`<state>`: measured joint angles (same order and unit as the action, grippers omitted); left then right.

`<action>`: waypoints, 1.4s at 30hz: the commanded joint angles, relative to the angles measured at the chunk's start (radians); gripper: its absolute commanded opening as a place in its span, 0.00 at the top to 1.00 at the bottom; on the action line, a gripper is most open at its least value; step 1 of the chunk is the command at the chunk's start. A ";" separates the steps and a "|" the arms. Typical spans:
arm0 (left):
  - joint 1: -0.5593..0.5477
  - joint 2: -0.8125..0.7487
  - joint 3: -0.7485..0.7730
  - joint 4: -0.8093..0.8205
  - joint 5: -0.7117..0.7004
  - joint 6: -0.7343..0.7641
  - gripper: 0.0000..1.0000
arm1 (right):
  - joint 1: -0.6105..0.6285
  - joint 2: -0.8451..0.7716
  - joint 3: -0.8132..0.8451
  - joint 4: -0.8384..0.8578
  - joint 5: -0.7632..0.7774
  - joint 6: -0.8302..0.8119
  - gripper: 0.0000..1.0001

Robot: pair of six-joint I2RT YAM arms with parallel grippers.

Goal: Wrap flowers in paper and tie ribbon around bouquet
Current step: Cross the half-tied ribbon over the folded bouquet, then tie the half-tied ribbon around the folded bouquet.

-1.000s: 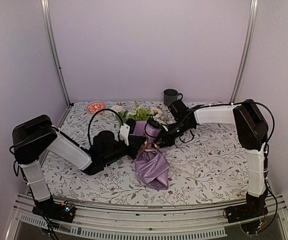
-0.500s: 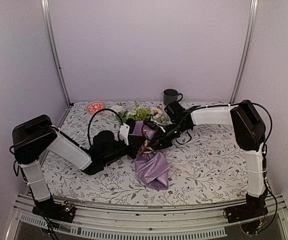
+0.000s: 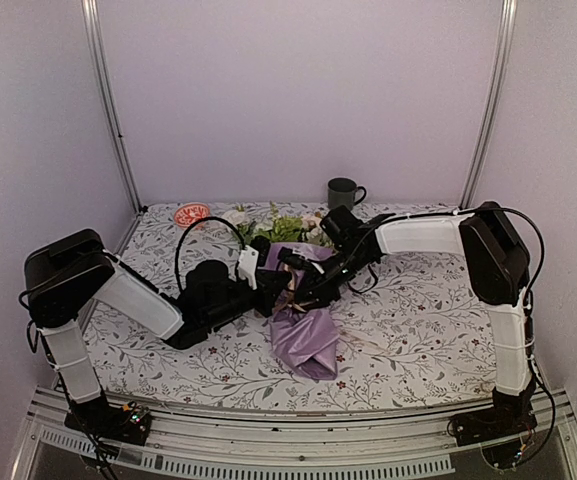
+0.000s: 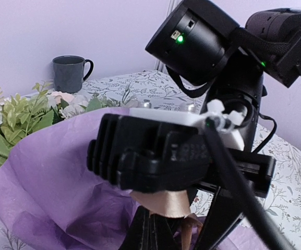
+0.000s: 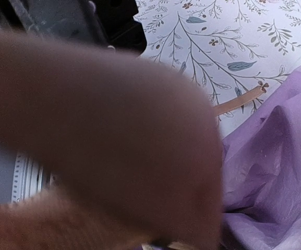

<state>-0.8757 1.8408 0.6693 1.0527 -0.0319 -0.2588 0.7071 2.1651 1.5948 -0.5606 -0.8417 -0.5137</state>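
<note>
The bouquet lies mid-table: lilac paper (image 3: 304, 338) fans toward me, and the flowers (image 3: 283, 226) point to the back. Beige ribbon (image 3: 295, 296) crosses its waist. My left gripper (image 3: 273, 297) comes in from the left at that waist. In the left wrist view its fingers (image 4: 151, 229) are shut, with a fold of ribbon (image 4: 166, 204) at their tips. My right gripper (image 3: 303, 283) hovers right against it over the paper (image 4: 51, 182). A blurred brown band of ribbon (image 5: 103, 130) fills the right wrist view and hides the jaws. A thin ribbon strand (image 5: 239, 101) lies on the cloth.
A dark grey mug (image 3: 342, 192) stands at the back, and a small red-patterned dish (image 3: 191, 214) at the back left. Metal frame posts (image 3: 113, 110) rise at both back corners. Floral cloth (image 3: 418, 320) covers the table.
The right arm has reached further left across the bouquet's waist, closing on the left gripper. The left arm and the bouquet have stayed put.
</note>
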 commanded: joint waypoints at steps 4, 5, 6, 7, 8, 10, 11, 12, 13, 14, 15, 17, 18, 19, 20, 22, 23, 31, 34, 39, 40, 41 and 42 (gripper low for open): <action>0.018 -0.002 -0.008 0.004 0.003 -0.008 1.00 | 0.004 -0.013 0.014 0.002 0.047 -0.009 0.93; 0.017 -0.005 -0.013 0.005 -0.005 -0.012 1.00 | 0.004 -0.022 0.010 0.002 0.046 -0.009 0.96; 0.019 -0.009 -0.017 0.005 -0.015 -0.017 1.00 | 0.004 -0.030 0.007 0.003 0.049 -0.006 0.97; 0.020 -0.015 -0.023 0.002 -0.024 -0.022 1.00 | 0.003 -0.038 0.004 0.006 0.051 0.002 0.98; 0.020 -0.019 -0.027 -0.002 -0.031 -0.024 1.00 | 0.001 -0.046 0.002 0.007 0.056 0.018 1.00; 0.021 -0.027 -0.029 -0.029 -0.044 -0.028 1.00 | -0.008 -0.060 -0.006 0.021 0.061 0.055 1.00; 0.023 -0.029 -0.025 -0.048 -0.053 -0.029 1.00 | -0.016 -0.066 -0.010 0.030 0.060 0.075 1.00; 0.022 -0.030 -0.023 -0.065 -0.063 -0.032 1.00 | -0.029 -0.074 -0.016 0.040 0.059 0.111 1.00; 0.022 -0.033 -0.023 -0.077 -0.073 -0.035 1.00 | -0.039 -0.080 -0.024 0.049 0.055 0.133 0.99; 0.025 -0.036 -0.025 -0.081 -0.079 -0.037 1.00 | -0.048 -0.088 -0.039 0.057 0.054 0.158 0.98; 0.026 -0.038 -0.030 -0.081 -0.083 -0.039 1.00 | -0.051 -0.097 -0.053 0.062 0.062 0.175 0.96; 0.028 -0.040 -0.033 -0.077 -0.077 -0.038 1.00 | -0.050 -0.112 -0.077 0.071 0.070 0.182 0.92; 0.028 -0.039 -0.032 -0.077 -0.073 -0.036 1.00 | -0.051 -0.115 -0.086 0.074 0.071 0.181 0.90; 0.029 -0.037 -0.028 -0.079 -0.069 -0.035 1.00 | -0.050 -0.115 -0.088 0.073 0.076 0.181 0.90; 0.029 -0.034 -0.025 -0.081 -0.066 -0.033 1.00 | -0.050 -0.113 -0.088 0.072 0.084 0.182 0.90; 0.028 -0.034 -0.022 -0.086 -0.065 -0.033 1.00 | -0.052 -0.111 -0.087 0.070 0.099 0.184 0.89; 0.028 -0.033 -0.023 -0.085 -0.066 -0.033 1.00 | -0.051 -0.111 -0.085 0.069 0.106 0.185 0.89; 0.030 -0.038 -0.022 -0.104 -0.083 -0.030 1.00 | -0.064 -0.126 -0.066 0.080 0.101 0.210 1.00; 0.030 -0.048 -0.018 -0.144 -0.110 -0.036 1.00 | -0.070 -0.148 -0.058 0.126 0.125 0.277 1.00; 0.030 -0.055 -0.003 -0.241 -0.116 -0.033 1.00 | -0.072 -0.213 -0.135 0.267 0.121 0.447 1.00; 0.029 -0.059 -0.006 -0.244 -0.108 -0.029 1.00 | -0.071 -0.218 -0.143 0.284 0.117 0.491 1.00; 0.029 -0.062 -0.008 -0.243 -0.101 -0.025 1.00 | -0.072 -0.219 -0.145 0.295 0.116 0.534 1.00; 0.029 -0.065 -0.010 -0.240 -0.098 -0.024 1.00 | -0.073 -0.221 -0.146 0.302 0.121 0.558 1.00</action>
<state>-0.8612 1.8091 0.6502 0.8608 -0.1310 -0.2890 0.6399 1.9923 1.4696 -0.3653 -0.7170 -0.1238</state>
